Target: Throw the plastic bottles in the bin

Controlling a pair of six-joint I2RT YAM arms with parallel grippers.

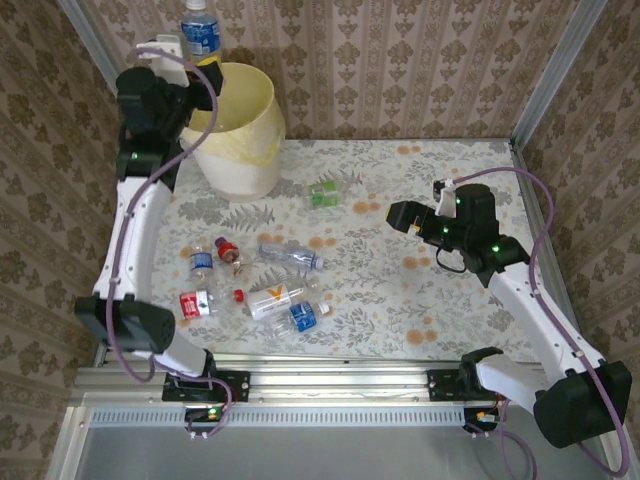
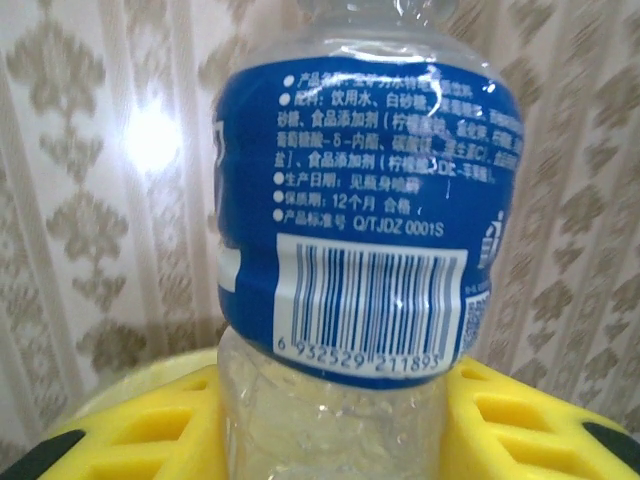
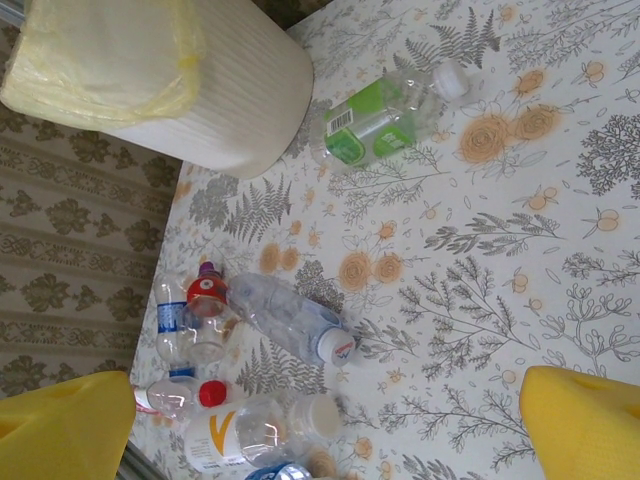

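Left hand clamped on blue-label bottle, upright at 11 o'clock by bin rim. I judge it staged for drop. Cap cut off in wrist view. Loose bottles heaped on desk at 8 o'clock, count unclear. Right hand spread wide, empty, at 3 o'clock.

**Bin**: tall round pale-yellow bucket, upright and open, with a yellowish translucent liner folded over its rim.

**Raised bottle**: clear with a blue barcode label. It is upright, above the bin's far-left rim, and clamped in the left gripper.

**Green-labelled bottle**: clear, lying on its side, near the bin on its right.

**Group, lying close together, well in front of the bin:**
- small blue-banded bottle
- red-capped bottle
- unlabelled clear bottle
- red-labelled bottle
- orange-and-white-labelled bottle
- dark-blue-labelled bottle
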